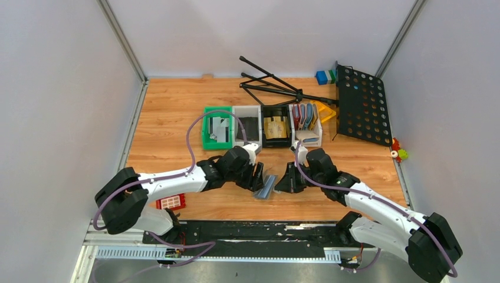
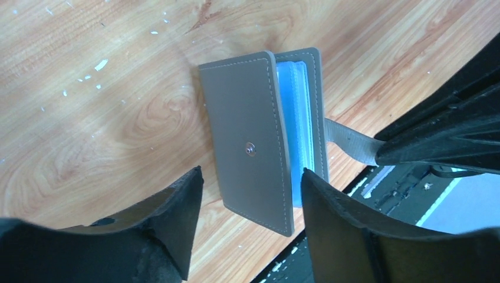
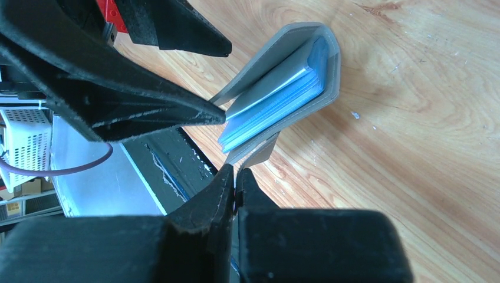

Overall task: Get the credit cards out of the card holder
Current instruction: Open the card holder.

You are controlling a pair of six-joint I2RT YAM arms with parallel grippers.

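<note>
Pinching the strap (image 3: 259,154) of the card holder (image 2: 247,118) at 3 o'clock, your right tool (image 3: 236,177) is closed; your left tool (image 2: 250,174) gapes empty above; cards hidden.

At the centre of the frame the grey card holder (image 1: 266,187) is held above the wooden table (image 1: 177,112) between the left gripper (image 1: 257,177) and right gripper (image 1: 284,183), below a row of four bins (image 1: 247,108).
</note>
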